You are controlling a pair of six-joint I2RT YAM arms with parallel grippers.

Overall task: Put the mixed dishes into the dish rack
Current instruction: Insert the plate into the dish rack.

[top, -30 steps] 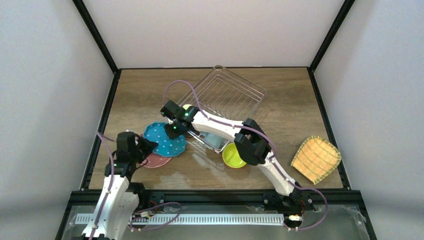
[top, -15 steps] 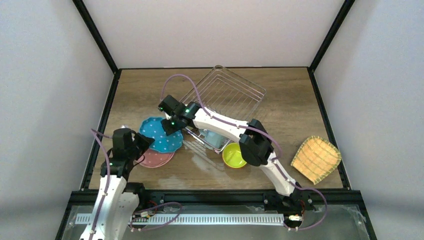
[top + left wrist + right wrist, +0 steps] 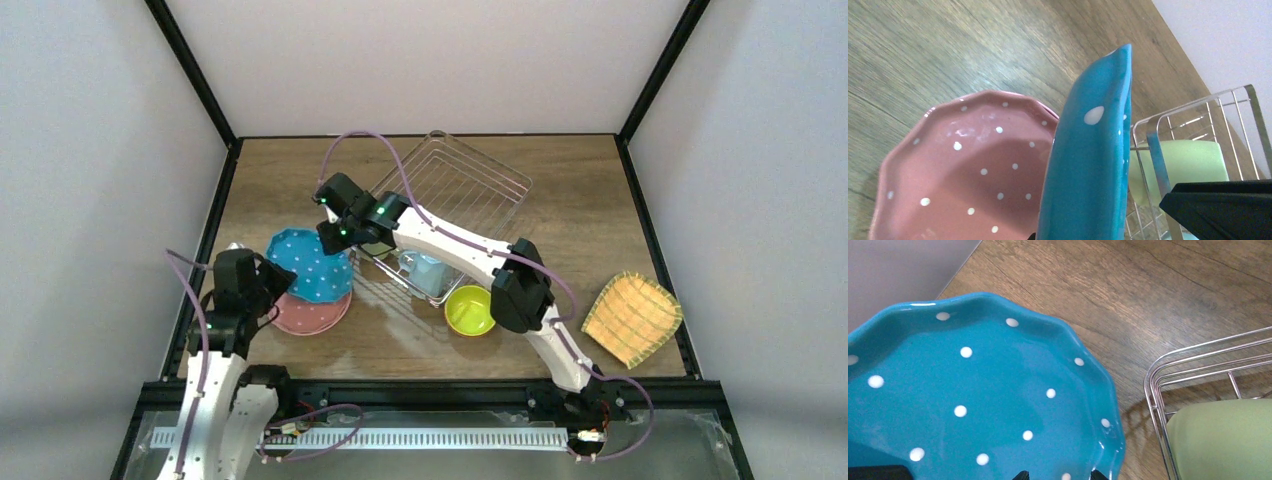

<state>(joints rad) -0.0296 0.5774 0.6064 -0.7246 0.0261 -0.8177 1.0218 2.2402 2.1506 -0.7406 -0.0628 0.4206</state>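
Observation:
The blue dotted plate (image 3: 308, 266) is tilted above the pink plate (image 3: 312, 314), which lies flat on the table. My left gripper (image 3: 262, 283) is shut on the blue plate's left rim. In the left wrist view that plate (image 3: 1088, 165) runs edge-on up from the jaws. My right gripper (image 3: 1059, 475) is open, its fingertips just over the blue plate's (image 3: 973, 400) right part near the rim. The dish rack (image 3: 492, 166) stands behind it and holds a pale green mug (image 3: 1223, 435) and a light blue mug (image 3: 428, 272).
A lime bowl (image 3: 470, 311) sits in front of the rack beside the right arm's elbow. A yellow checked cloth (image 3: 632, 318) lies at the table's right edge. The rack's near corner (image 3: 1154, 390) is close to the blue plate's rim.
My right gripper's jaws have opened at the blue plate's rim and shifted slightly back. The left arm has drawn back to the left, carrying the blue plate over the pink plate.

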